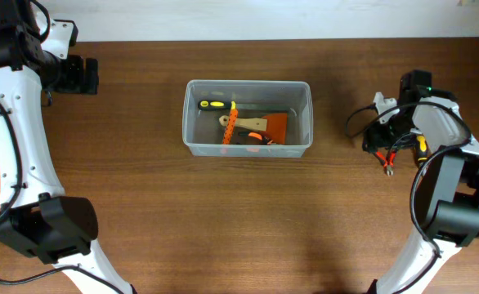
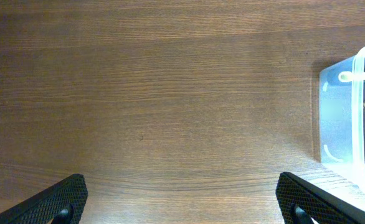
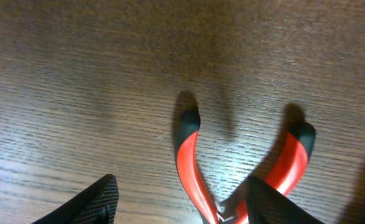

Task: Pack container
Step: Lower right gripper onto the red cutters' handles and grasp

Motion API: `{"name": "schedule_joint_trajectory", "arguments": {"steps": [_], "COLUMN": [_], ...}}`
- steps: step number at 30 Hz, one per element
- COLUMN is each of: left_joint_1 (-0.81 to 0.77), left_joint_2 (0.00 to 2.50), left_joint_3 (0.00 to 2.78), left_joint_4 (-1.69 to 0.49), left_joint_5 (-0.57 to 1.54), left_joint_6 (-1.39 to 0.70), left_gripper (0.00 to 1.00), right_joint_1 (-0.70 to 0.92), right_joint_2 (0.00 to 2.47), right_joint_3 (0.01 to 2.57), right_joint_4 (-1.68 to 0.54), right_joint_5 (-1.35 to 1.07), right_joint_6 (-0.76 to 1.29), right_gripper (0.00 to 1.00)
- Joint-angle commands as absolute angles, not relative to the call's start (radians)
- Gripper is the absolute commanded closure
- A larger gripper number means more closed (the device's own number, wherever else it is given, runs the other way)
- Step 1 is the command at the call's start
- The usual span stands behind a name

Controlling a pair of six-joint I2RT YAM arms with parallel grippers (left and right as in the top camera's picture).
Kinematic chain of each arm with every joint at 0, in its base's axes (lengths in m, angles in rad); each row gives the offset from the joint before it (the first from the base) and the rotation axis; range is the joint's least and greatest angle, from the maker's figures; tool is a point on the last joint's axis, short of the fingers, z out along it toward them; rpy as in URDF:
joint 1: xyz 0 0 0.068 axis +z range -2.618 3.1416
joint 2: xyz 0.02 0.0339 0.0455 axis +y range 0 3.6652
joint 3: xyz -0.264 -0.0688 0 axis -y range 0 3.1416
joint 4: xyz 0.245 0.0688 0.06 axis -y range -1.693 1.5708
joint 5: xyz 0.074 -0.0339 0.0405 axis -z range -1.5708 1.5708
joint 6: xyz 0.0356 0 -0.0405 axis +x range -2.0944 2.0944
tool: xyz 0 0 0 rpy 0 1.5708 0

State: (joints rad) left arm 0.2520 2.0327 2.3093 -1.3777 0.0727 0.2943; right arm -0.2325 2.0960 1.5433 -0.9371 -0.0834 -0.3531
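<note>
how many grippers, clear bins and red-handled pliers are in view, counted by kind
grippers: 2 (left gripper, right gripper)
clear container: 1
red-handled pliers: 1
total: 4

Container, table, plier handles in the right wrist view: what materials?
Container (not in the right wrist view, but in the left): clear, faintly frosted plastic; tools show through its open top. Table: wood or wood-look laminate, matte, brown grain lines. Plier handles: probably a rubbery dip coating, red with black tips, slight sheen.
</note>
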Motion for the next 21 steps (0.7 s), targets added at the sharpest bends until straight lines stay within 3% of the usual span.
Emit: {"name": "schedule_joint_trajectory", "arguments": {"steps": [1, 8, 13, 21], "left_joint_1": [0.254, 0.254, 0.254, 0.254], "left_joint_2": [2.004, 2.004, 2.004, 2.004], "left_joint_3": [2.322, 2.322, 2.322, 2.322], "left_joint_4": [-1.378, -1.378, -1.378, -1.378], "left_joint_5": [0.082, 0.082, 0.082, 0.082], "left_joint_6": [0.284, 0.284, 0.284, 0.284], "left_gripper": [0.01, 0.01, 0.01, 0.01], "right_joint_1": [-0.220, -0.218, -0.219, -0.219], "right_joint_2": [2.143, 2.149, 2.150, 2.150], "right_joint_3": [1.536, 1.536, 1.530, 1.477], "right_joint_4": [-0.945, -0.941, -0.950, -0.958], "right_joint_5": [-0.085, -0.066, -0.054, -0.047], "right_joint_6": [-0.362, -0.334, -0.332, -0.331], "right_gripper": [0.34, 0.35, 0.56, 0.61]}}
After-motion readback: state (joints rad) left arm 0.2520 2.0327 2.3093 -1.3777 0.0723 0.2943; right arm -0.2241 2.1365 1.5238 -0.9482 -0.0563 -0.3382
